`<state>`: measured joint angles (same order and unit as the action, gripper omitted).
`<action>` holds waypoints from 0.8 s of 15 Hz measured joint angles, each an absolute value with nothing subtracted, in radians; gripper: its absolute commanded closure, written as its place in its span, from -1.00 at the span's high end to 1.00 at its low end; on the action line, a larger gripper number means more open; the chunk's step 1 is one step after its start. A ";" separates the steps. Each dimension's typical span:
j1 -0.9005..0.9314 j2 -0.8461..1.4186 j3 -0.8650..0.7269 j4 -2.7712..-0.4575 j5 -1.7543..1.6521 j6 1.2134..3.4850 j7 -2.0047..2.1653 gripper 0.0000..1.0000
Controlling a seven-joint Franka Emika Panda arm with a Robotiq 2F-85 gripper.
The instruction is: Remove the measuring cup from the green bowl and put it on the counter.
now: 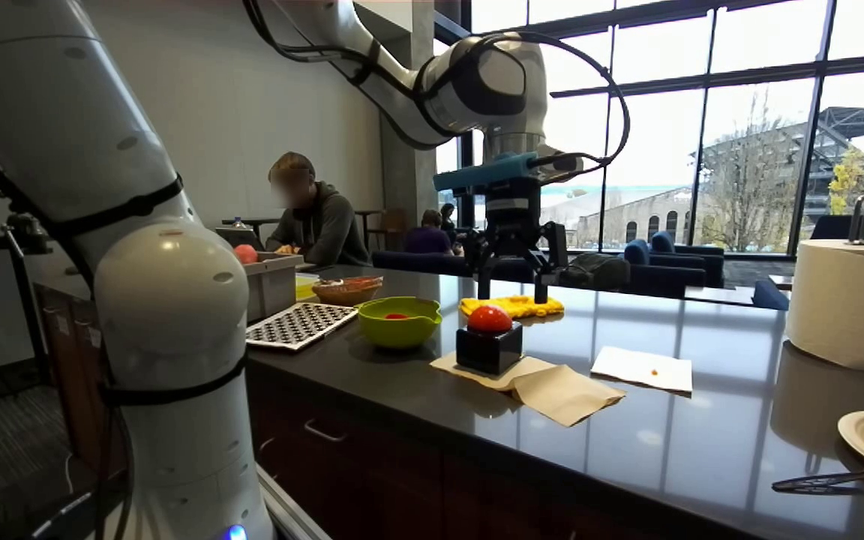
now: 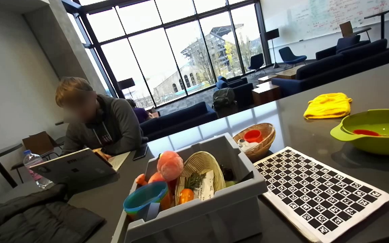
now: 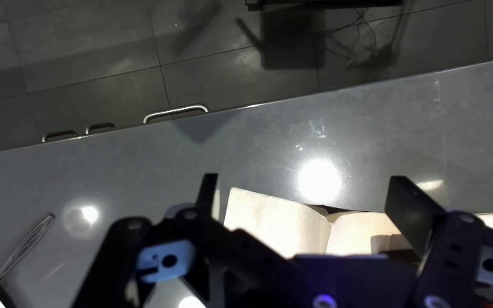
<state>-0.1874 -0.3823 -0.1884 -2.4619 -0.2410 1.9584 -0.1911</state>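
The green bowl (image 1: 400, 334) stands on the dark counter (image 1: 432, 409) and also shows at the right edge of an exterior view (image 2: 380, 143). A red object, apparently the measuring cup (image 1: 396, 316), lies inside the bowl; it does not stick up above the rim. It also shows as a red patch inside the bowl (image 2: 366, 132). My gripper (image 1: 513, 291) points down above the counter, to the right of the bowl in that view. In the wrist view the gripper (image 3: 306, 184) is open with nothing between its fingers. The bowl and cup are out of the wrist view.
A black box with a red dome (image 1: 489, 351) stands on brown napkins (image 1: 567, 394). A yellow cloth (image 1: 522, 306) lies behind it. A checkered board (image 2: 319, 189), basket (image 2: 260, 148) and grey bin (image 2: 194, 219) stand near the bowl. A paper towel roll (image 1: 848, 307) stands far right.
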 measured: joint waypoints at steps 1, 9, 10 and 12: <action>-0.184 -0.386 -0.187 -2.473 -0.243 1.958 -0.207 1.00; -0.128 -0.588 -0.167 -2.719 -0.344 2.034 -0.393 1.00; -0.119 -0.629 -0.168 -2.753 -0.344 2.045 -0.423 1.00; -0.091 -0.705 -0.170 -2.797 -0.343 2.057 -0.481 1.00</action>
